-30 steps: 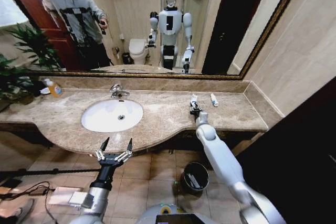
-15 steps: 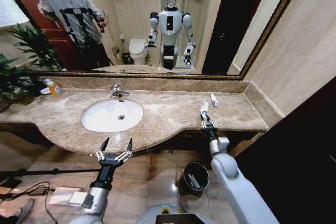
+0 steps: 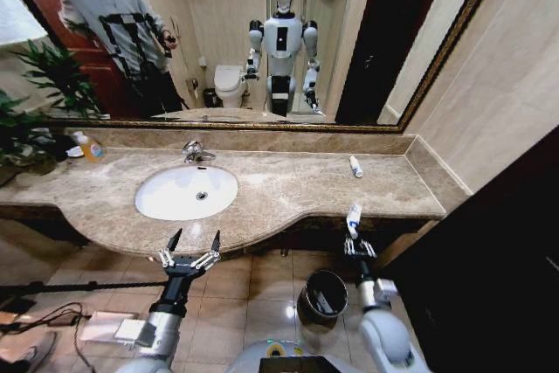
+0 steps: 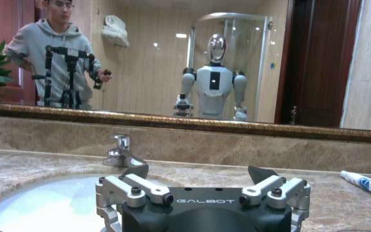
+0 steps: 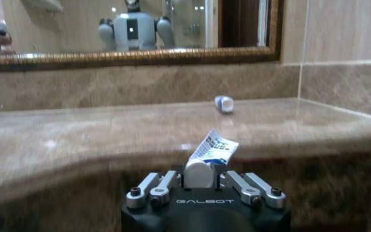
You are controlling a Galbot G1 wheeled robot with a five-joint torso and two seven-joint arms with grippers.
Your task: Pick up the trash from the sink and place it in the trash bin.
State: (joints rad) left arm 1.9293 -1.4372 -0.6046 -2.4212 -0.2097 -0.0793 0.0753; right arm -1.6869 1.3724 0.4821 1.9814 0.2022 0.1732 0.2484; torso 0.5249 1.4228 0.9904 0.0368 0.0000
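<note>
Carry step: right gripper clamps a small white tube, probably toothpaste, off the counter edge. Next needs centring over trash bin, then release. Left gripper idles wide open, empty.

the trash bin stands on the floor below the countertop, right of the sink.

The bench is polished beige-brown marble, the sink glossy white ceramic, its tap shiny chrome, the trash bin dark gleaming metal.
</note>
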